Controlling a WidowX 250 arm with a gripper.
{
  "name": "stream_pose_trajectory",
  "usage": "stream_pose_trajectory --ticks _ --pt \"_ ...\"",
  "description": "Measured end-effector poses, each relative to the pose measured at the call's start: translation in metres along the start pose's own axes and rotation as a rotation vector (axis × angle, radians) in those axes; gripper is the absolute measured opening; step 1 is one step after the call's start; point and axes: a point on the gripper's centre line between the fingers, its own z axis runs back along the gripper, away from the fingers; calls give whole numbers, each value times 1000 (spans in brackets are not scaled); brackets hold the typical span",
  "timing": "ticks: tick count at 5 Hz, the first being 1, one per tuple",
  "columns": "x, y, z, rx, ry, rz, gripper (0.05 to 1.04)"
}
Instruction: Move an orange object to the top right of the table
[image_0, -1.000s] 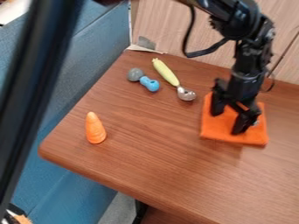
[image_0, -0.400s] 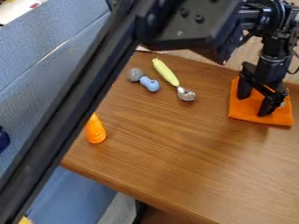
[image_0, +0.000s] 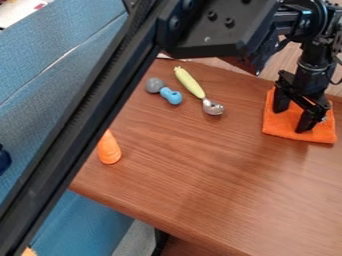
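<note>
Gripper (image_0: 292, 116), blk.: fingers parted, pointing down at orange cloth (image_0: 280, 126); can't tell if touching or gripping it. Cloth: flat, top R of tbl. (image_0: 200, 177). Scoop (image_0: 190, 83), yel. hdl.: L of cloth. Toy (image_0: 171, 96), blue w/ gray end: just L of scoop. Cone (image_0: 109, 151), orange: farther L, nearer front, upper pt. behind blk. bar (image_0: 77, 125).

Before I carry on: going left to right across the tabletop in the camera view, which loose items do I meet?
Orange cone-shaped object, grey rounded piece, blue piece, scoop with yellow handle, orange cloth.
</note>
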Motion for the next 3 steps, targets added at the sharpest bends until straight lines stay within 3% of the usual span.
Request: stream_pose_trajectory --ticks 2,3 --pt "-7 -6 17 0 -14 14 998" --pt "-9 -8 45 20 -79 13 998"
